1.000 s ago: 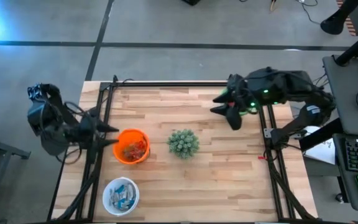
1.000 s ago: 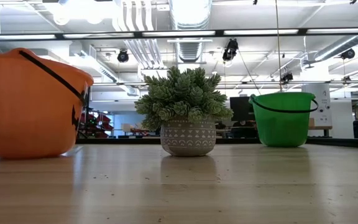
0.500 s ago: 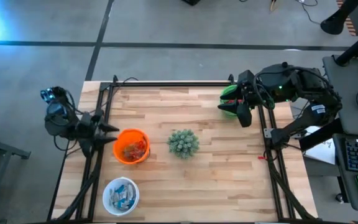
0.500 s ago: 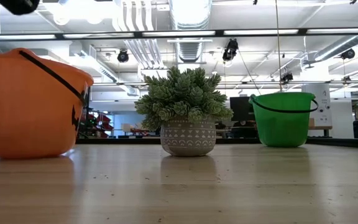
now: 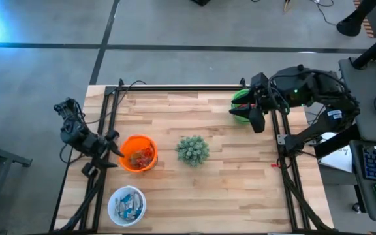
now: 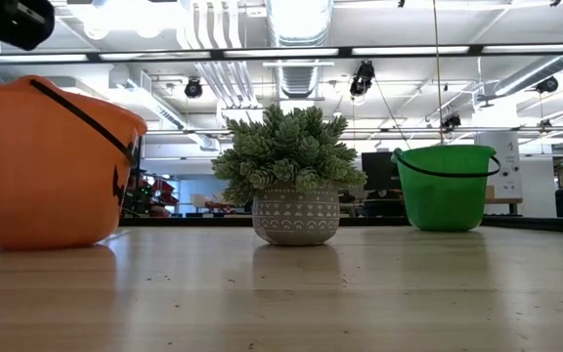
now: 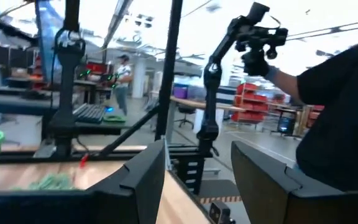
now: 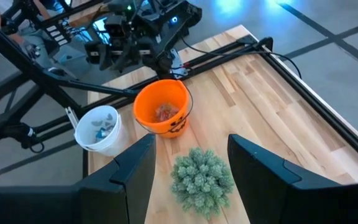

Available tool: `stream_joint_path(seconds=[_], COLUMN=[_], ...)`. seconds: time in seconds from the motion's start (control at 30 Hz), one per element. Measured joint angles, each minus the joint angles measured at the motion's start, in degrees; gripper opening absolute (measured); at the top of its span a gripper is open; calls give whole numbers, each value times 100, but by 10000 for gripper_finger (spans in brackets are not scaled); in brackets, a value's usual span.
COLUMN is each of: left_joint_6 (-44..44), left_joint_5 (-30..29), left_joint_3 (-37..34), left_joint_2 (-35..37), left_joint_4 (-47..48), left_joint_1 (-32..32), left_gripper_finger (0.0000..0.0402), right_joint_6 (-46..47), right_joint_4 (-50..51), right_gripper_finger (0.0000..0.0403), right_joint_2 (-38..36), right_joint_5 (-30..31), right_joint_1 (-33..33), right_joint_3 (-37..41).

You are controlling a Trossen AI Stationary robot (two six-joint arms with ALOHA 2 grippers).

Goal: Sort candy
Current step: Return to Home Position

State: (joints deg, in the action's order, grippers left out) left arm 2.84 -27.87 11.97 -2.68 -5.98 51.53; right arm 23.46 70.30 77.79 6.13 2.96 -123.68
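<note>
currently 3 buckets, 1 plant, 2 arms on one table [image 5: 227, 183] of pale wood planks with a black metal frame at its edges.

buckets are all smooth round plastic: orange bucket [image 5: 139, 153] with a thin black handle and a black face mark, white bucket [image 5: 127, 204], green bucket [image 6: 445, 191] with a dark handle. the plant [image 5: 192, 150] is a spiky green ball in a rounded grey-white patterned pot [image 6: 295, 217], between the orange and green buckets.

candy: reddish-orange wrapped pieces [image 5: 140, 157] sit in a heap in the orange bucket. blue-and-white pieces [image 5: 128, 206] lie in the white bucket. too small and piled to count. green bucket's inside is mostly covered by the right arm in high view, so i cannot tell its contents.

left gripper [image 7: 199, 152] is at the table's left edge, just beside the orange bucket. jaws are partly open with nothing between them.

right gripper [image 8: 191, 143] is at the far right corner, above the green bucket. jaws are likewise partly open and empty.

1 person in a black top [image 7: 347, 118] shows close up in left wrist view.
</note>
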Motion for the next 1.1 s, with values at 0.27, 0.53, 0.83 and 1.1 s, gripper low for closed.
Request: stream_joint_path(seconds=[0.27,0.53,0.83,1.1], left_joint_6=[-287,-204,-196,51], left_joint_5=[1442,1813,1631,1068], left_joint_3=[-55,-58,-305,-1047], left_joint_2=[273,271,271,271], left_joint_4=[173,828,867,-12], left_joint_1=[2,2,2,2], left_gripper_finger=[167,162,162,162], right_joint_6=[94,402,647,517], right_joint_4=[-1,197,439,442], right_gripper_finger=[189,189,189,189], right_joint_2=[-109,-304,-497,-536], right_joint_5=[-2,-2,0,4], right_joint_1=[0,0,2,2], right_joint_3=[-2,0,7,13])
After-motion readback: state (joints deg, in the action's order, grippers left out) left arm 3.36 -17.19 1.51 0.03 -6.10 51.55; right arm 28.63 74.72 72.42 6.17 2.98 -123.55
